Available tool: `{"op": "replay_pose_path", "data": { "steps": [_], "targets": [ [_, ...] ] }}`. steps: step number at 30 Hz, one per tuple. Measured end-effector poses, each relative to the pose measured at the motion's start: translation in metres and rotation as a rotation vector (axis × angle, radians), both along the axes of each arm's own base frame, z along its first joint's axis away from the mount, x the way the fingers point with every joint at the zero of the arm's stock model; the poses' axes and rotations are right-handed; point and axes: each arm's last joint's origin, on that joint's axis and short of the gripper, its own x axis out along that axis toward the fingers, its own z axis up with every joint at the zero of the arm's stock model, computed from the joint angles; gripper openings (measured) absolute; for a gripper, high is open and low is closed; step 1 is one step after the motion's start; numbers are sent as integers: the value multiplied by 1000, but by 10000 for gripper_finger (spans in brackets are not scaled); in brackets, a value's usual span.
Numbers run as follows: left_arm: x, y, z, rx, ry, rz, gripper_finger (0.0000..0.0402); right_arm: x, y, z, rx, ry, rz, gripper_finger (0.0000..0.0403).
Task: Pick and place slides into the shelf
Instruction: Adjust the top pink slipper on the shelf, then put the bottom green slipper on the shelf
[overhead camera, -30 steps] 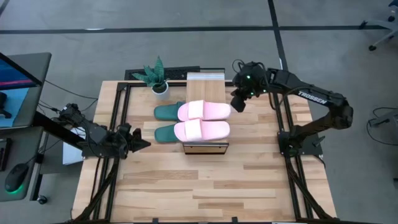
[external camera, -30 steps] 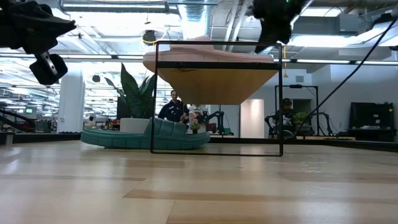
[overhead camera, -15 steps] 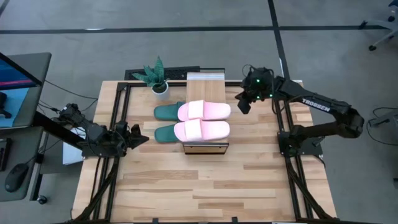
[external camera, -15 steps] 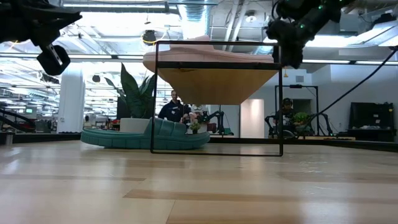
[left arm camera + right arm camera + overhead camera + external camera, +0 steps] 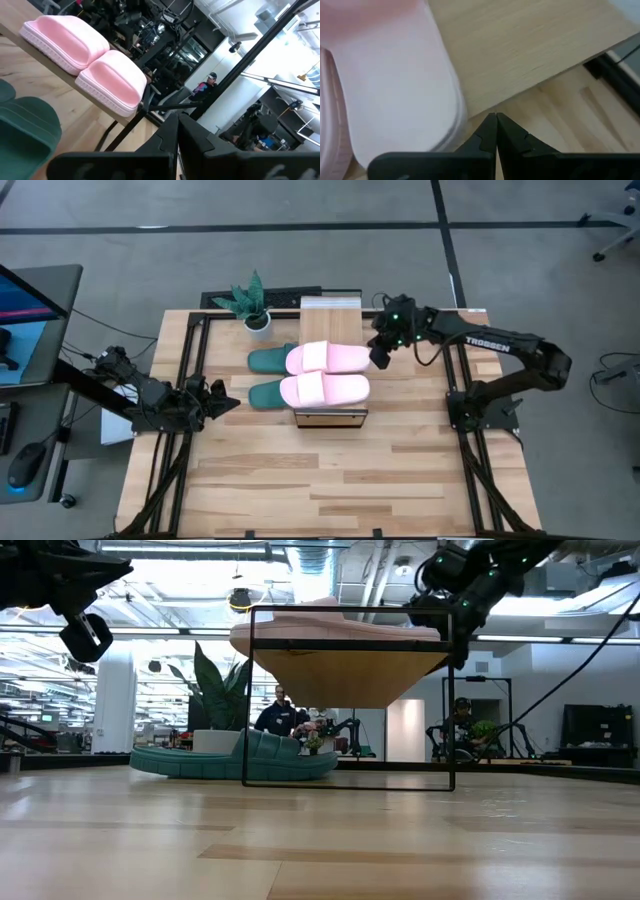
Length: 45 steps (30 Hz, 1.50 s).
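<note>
While the wooden surface [image 5: 330, 470] spreads widest under both arms, the shelf [image 5: 331, 310] stands at its middle toward the far edge, its plank top running from the far side toward the near side. Across that top lie the two pink slides [image 5: 326, 374] side by side, long axes crosswise to the shelf, one end of each overhanging on the left arm's side. The two green slides [image 5: 268, 377] lie on the surface just beside the shelf on that same side, parallel to the pink pair and partly tucked beneath it. A small potted plant [image 5: 252, 305] stands near the far green slide. The right gripper [image 5: 381, 356] hovers just beside the rounded end of the far pink slide, fingers pressed together and empty. The left gripper [image 5: 222, 399] waits near the green slides, fingers together.
</note>
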Motion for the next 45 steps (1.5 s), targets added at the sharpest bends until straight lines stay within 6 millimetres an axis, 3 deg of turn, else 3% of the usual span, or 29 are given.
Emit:
{"op": "replay_pose_path", "data": {
  "steps": [18,25,36,45],
  "targets": [
    [0,0,-2,4,21,-2,0,11,25,-2,42,12,55,0],
    [0,0,-2,-4,21,-4,0,5,27,-2,-3,88,-2,0],
    [0,2,-2,-18,29,72,0,-33,6,42,-302,-44,-443,0],
    [0,4,-2,-71,31,134,0,-70,22,82,-379,-254,-541,0]
  ]
}}
